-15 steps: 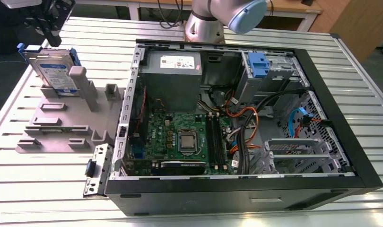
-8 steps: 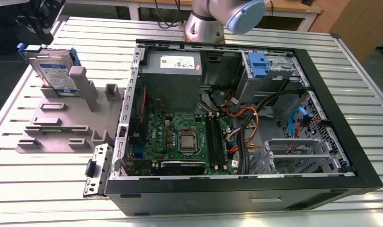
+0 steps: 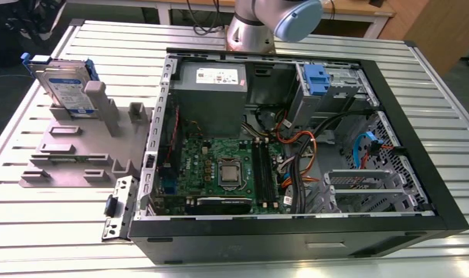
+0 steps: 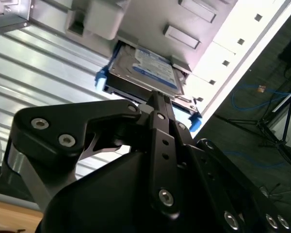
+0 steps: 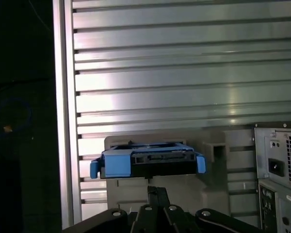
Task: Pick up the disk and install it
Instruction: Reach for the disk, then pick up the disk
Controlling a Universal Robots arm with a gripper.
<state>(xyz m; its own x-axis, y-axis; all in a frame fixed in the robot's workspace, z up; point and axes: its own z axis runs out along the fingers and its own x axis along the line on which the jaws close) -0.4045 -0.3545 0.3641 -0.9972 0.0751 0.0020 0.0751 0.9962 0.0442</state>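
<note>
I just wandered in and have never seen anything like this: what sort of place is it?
Probably a robotics lab bench for computer assembly: a robot arm rises beyond an open desktop computer case on a slatted metal table, and a disk stands in a grey holder beside it.

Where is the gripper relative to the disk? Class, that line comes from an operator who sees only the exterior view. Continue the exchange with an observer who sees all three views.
Observer: In the first wrist view the gripper points toward the disk but stands apart from it, with part of the grey holder between them.
Operator: Is it holding anything?
Observer: No. In the second wrist view its fingers lie together, shut on nothing.
Operator: Which side of the disk faces it?
Observer: The thin dark edge, with blue tabs at each end.
</note>
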